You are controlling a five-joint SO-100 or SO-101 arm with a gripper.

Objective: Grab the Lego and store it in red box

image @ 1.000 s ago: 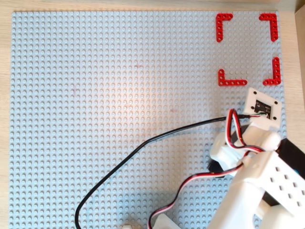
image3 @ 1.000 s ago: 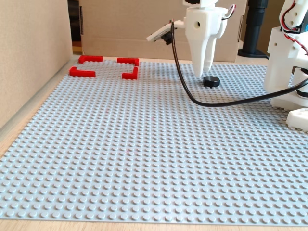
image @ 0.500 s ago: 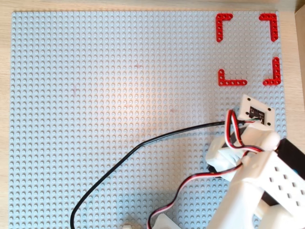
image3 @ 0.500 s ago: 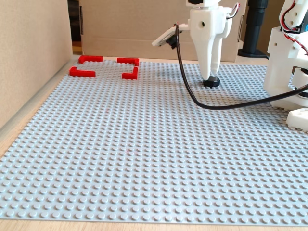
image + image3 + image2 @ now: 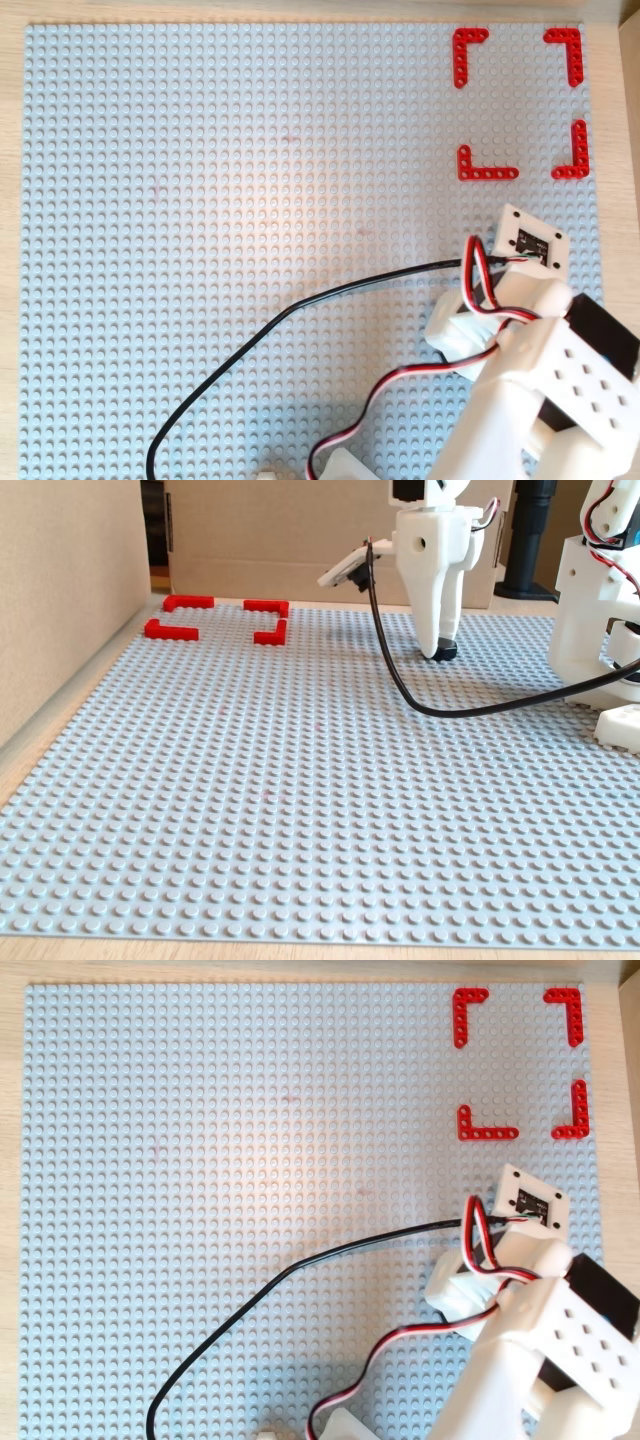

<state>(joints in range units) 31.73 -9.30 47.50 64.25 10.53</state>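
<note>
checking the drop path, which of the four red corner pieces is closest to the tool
In an overhead view, the lower-left red corner piece is closest; the tool is hidden beneath the arm, and the other three lie farther up or right.

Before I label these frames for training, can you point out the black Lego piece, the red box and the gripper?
Lego [image 5: 447, 651], fixed view: its right edge showing beside the gripper tip.
Red box [image 5: 487, 173], an overhead view: lower-left corner piece.
Gripper [image 5: 438, 650], fixed view: fingertips down at the Lego.
</note>
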